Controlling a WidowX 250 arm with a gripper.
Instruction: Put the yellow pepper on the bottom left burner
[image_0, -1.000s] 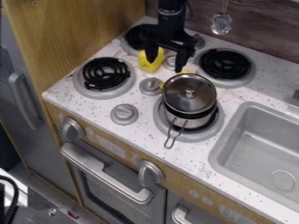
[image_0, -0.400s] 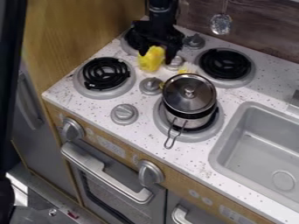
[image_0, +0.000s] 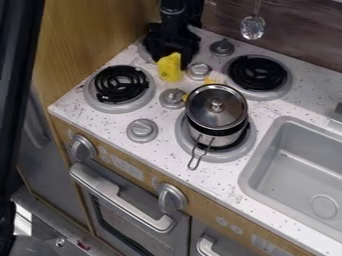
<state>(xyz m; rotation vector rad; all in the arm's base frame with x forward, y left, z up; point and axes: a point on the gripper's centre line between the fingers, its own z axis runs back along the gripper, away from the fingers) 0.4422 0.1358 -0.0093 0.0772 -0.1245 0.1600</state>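
A speckled white tabletop (image_0: 200, 182) ran diagonally across a toy kitchen, above a gray oven door (image_0: 143, 222) with a silver handle. A tan wood panel (image_0: 100, 37) rose at left beside a gray door (image_0: 39, 155), and a dark wood-grain wall (image_0: 287, 35) backed the counter. A dark upright shape (image_0: 17, 75) crossed the left edge. At right lay a gray sink (image_0: 300, 170). The robot's black arm (image_0: 180, 17) came in from the top edge, its gripper (image_0: 169, 60) low over the back left burner (image_0: 143, 53), largely hiding it; whether it was clasping anything could not be told. The front left burner (image_0: 120, 85) bore only its black coil, and another coil sat on the back right burner (image_0: 257, 75). A lidded metal pot (image_0: 217, 112) occupied the front right burner (image_0: 220, 157), its wire handle toward the oven side. Two large knobs (image_0: 172, 198) jutted from the front; four smaller dials (image_0: 142, 130) stood among the burners. The yellow pepper (image_0: 169, 68) was at the gripper's lower end, just beside a dial and off the front left burner. A metal ladle (image_0: 252, 27) hung before the wall.
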